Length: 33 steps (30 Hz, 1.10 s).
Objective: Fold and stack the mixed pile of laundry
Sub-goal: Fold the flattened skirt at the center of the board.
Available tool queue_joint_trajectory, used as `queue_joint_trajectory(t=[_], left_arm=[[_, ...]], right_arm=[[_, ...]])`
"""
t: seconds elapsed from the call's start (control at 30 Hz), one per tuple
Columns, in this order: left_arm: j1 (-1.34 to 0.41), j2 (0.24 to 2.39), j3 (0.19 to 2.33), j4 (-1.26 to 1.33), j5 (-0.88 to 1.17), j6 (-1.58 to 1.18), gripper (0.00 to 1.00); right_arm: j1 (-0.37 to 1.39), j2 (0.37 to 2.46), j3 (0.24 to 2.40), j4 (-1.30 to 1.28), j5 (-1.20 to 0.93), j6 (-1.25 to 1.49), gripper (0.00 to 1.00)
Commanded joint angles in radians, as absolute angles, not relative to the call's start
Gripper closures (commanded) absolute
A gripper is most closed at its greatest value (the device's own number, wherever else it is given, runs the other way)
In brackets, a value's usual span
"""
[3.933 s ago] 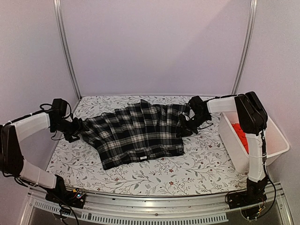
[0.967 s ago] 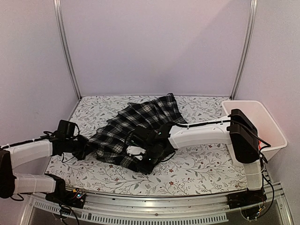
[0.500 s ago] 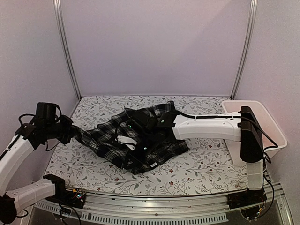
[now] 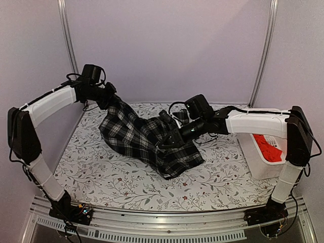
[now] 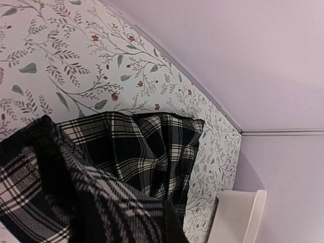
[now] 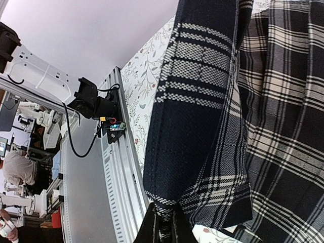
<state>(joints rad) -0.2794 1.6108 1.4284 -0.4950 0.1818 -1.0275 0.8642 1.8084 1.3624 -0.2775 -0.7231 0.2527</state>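
Since half a second ago the left arm (image 4: 50, 104) has swung up from low at the left edge to the far left corner, carrying one end of the plaid garment (image 4: 136, 136) with it, and the right arm (image 4: 253, 122) has drawn back toward the right from where it lay stretched across the cloth. The left fingers (image 4: 108, 96) are closed on that raised end, so the plaid hangs from them and slopes down to the right. The wrist view of that arm shows cloth, table top, wall and a corner of the basket, not clearly the fingers themselves. The right fingers (image 6: 161, 229) are pinched tight on a dark hem lower down, near the middle of the surface (image 4: 101, 177), where the rest of the garment lies bunched and creased. The red shirt (image 4: 267, 146) sits in the white basket (image 4: 253, 164) at the right edge, beneath the right arm. By these pictures the task looks barely begun. The plaid is being shaken out or stretched rather than folded, and no clean crease shows in it. The red shirt is untouched, and nothing is stacked. Still to do, I judge: spread and fold the plaid, fetch and fold the red shirt, then lay one on the other.
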Motion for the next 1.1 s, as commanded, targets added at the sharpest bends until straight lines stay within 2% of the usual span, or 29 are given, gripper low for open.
queue_joint_trajectory(t=[0.0,0.23,0.37,0.53,0.73,0.87,1.07], left_arm=[[-0.362,1.867,1.778,-0.45,0.149,-0.922,1.0],[-0.442,2.244,2.214,-0.471,0.21,-0.917,1.0],[-0.473,2.413,2.363,-0.434,0.26,-0.926,1.0],[-0.498,2.516,2.368,-0.288,0.322,-0.951,1.0],[-0.527,2.627,2.382,-0.115,0.383,-0.968,1.0],[-0.524,2.703,2.398,-0.138,0.394,-1.024,1.0],[-0.517,2.642,2.176,-0.226,0.323,-1.021,1.0]], right_arm=[[0.795,1.736,1.242,-0.208,-0.859,0.335,1.0],[0.653,1.649,1.042,-0.085,-0.906,0.396,1.0],[0.588,1.624,0.941,-0.04,-0.922,0.405,1.0],[0.529,1.613,0.833,-0.008,-0.917,0.41,1.0],[0.476,1.679,0.819,-0.024,-0.837,0.392,1.0],[0.47,1.768,0.895,-0.137,-0.729,0.357,1.0],[0.481,1.968,1.057,-0.288,-0.665,0.286,1.0]])
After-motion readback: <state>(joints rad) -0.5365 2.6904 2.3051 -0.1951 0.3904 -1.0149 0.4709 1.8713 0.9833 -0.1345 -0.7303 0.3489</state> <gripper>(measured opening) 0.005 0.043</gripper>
